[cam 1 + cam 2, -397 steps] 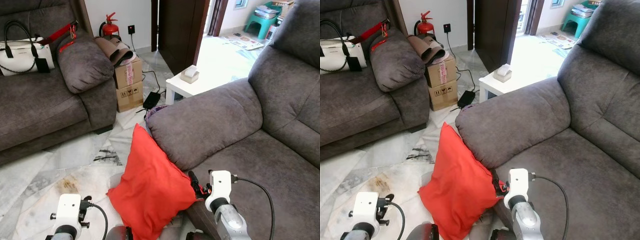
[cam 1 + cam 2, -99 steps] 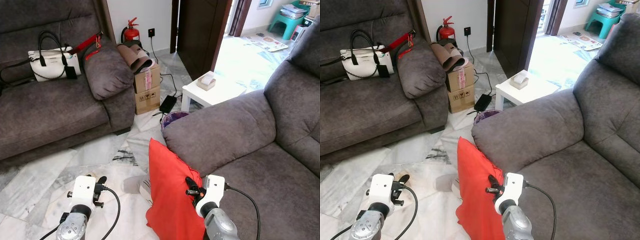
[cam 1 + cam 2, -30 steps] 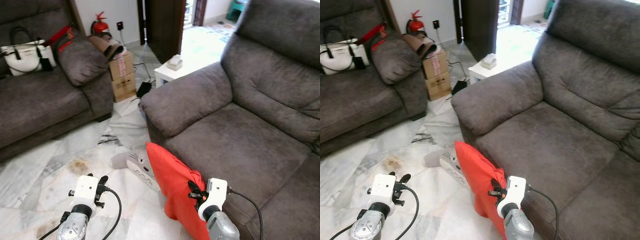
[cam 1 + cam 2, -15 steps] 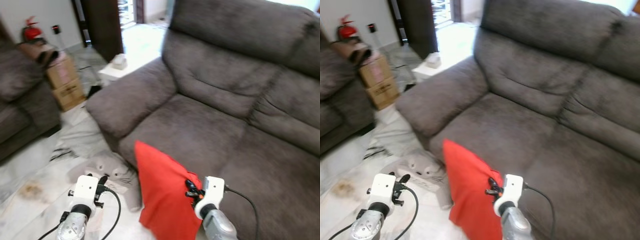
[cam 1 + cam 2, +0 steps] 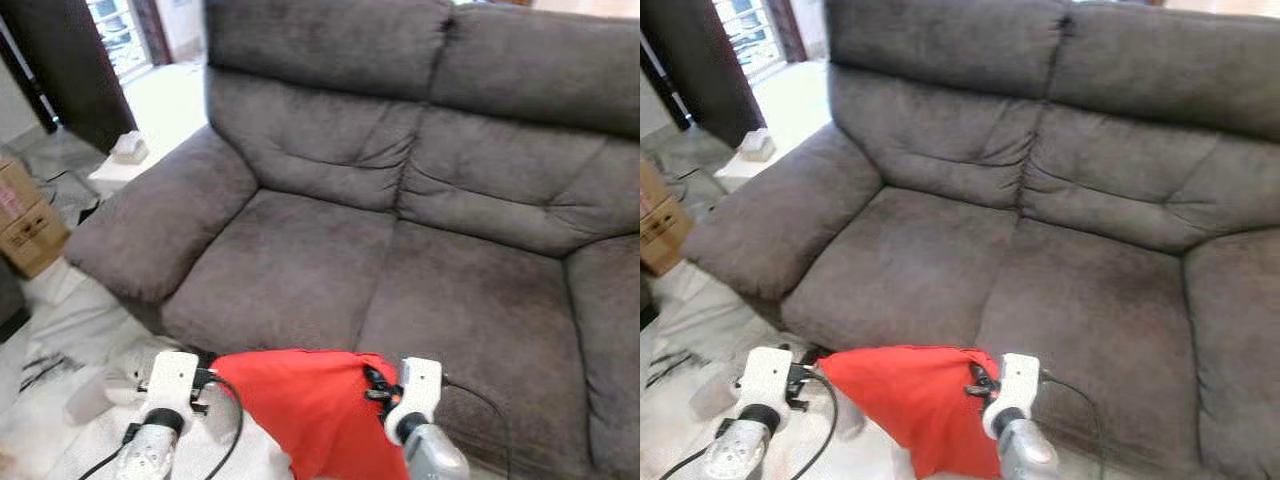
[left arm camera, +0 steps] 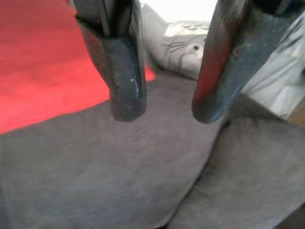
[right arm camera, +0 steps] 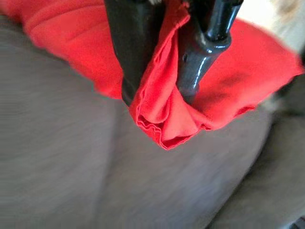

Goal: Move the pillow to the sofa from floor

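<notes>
- Pillow status: the soft red fabric pillow (image 5: 310, 405) hangs clear of the floor at 6 o'clock in your head views, just in front of the front edge of the brown-grey suede two-seat sofa (image 5: 400, 230).
- Right gripper (image 7: 159, 98): clenched on a bunched corner of the pillow. The wrist view shows red cloth folded between both black fingers (image 7: 136, 52). You hold it by a corner so the body of the pillow drapes free below and towards 9 o'clock.
- Left gripper (image 6: 164, 109): fingers parted, nothing between them. It sits just beside the pillow's far edge, at about 7 o'clock in the head views, and takes no load.
- Sofa seat: both cushions lie bare from 10 to 2 o'clock. You face the sofa at an angle, still turned towards its left end.
- Floor items: a pale grey plush toy with a cat face (image 6: 188, 45) lies at 8 o'clock near the sofa's base; a cardboard box (image 5: 25, 215) and a small white side table (image 5: 120, 165) stand towards 9 and 10 o'clock.
- Judgement: transport is nearly done. You likely need to lift and reach forward so the pillow clears the seat edge before release.
- Risk: a single-corner pinch may slip, and the hanging cloth may catch on the seat front.
</notes>
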Available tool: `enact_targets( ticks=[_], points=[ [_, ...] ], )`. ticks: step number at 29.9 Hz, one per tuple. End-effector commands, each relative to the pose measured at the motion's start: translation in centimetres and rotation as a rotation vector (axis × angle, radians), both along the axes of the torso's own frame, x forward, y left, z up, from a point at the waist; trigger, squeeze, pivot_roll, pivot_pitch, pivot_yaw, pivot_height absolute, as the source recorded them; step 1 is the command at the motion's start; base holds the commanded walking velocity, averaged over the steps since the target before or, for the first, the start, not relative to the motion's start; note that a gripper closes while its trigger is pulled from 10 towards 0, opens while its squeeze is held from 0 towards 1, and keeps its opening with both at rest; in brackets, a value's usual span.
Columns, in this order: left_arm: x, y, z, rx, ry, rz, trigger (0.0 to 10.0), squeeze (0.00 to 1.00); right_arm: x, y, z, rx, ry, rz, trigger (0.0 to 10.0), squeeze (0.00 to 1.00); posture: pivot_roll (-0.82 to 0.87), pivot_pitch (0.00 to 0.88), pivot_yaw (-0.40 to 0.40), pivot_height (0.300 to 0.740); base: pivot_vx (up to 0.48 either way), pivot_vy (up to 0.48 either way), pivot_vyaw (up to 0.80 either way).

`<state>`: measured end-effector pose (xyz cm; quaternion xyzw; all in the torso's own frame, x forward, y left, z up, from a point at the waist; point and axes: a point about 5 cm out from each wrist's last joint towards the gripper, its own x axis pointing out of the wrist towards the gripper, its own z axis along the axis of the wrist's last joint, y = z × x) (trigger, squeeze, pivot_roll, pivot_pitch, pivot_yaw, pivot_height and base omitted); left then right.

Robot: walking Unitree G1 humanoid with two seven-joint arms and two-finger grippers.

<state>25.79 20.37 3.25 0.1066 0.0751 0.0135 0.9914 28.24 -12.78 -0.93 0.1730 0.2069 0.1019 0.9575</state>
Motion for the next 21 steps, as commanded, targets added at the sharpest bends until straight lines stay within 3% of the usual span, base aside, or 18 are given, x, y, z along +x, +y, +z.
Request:
enact_targets(
  ticks=[1, 8, 14, 18, 21],
  points=[
    [-0.47, 0.5, -0.52, 0.004, 0.028, 0.009, 10.0, 0.0, 1.33, 0.64, 1.62, 0.015, -0.09, -0.002, 10.0, 0.0, 0.15, 0.13, 0.029, 0.74, 0.0, 0.0, -0.8],
    [-0.44, 0.47, -0.55, 0.011, 0.032, 0.006, 10.0, 0.0, 1.35, 0.67, 1.62, 0.014, -0.089, -0.001, 10.0, 0.0, 0.15, 0.129, 0.029, 0.74, 0.0, 0.0, -0.8],
    [-0.43, 0.44, -0.56, 0.02, 0.033, 0.004, 10.0, 0.0, 1.34, 0.66, 1.61, 0.015, -0.088, -0.001, 10.0, 0.0, 0.15, 0.128, 0.03, 0.74, 0.0, -0.467, -0.8],
    [-0.46, 0.3, -0.69, -0.006, 0.043, -0.007, 10.0, 0.0, 1.33, 0.68, 1.62, 0.01, -0.091, 0.002, 10.0, 0.0, 0.15, 0.128, 0.03, 0.74, 0.0, -0.06, -0.8],
    [-0.57, -0.17, -1.01, -0.035, 0.072, -0.059, 10.0, 0.0, 1.32, 0.89, 1.72, -0.01, -0.107, 0.036, 10.0, 0.0, 0.15, 0.129, 0.029, 0.74, 0.0, 0.0, 0.0]
  ],
)
